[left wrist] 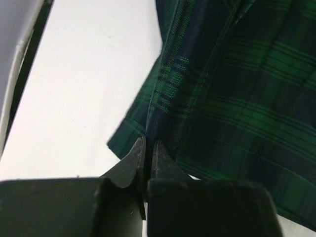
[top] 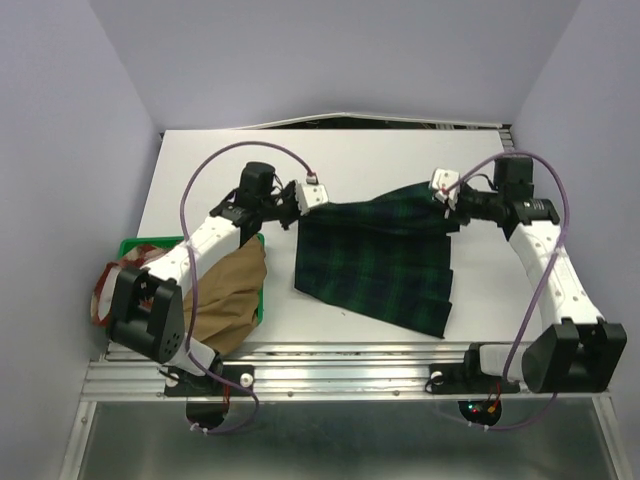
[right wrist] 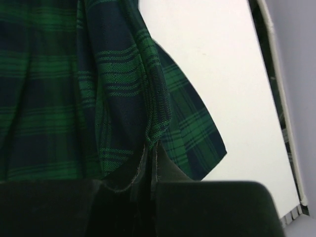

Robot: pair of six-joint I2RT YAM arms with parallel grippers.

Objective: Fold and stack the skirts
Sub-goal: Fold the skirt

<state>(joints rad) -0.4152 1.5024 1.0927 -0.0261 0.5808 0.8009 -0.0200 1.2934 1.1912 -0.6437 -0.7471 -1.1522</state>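
Tartan skirt (top: 375, 262) is hanging over the bench (top: 200, 170), its lower part lying flat, each top corner being pinched tight by the left claw (top: 308, 200) and right claw (top: 447, 197). Moving both corners level and taut should give a square fold.

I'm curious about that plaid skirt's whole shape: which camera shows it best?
The top external view: the whole tartan skirt shows, stretched between left gripper and right gripper. Each wrist view shows only the pinched corner up close.
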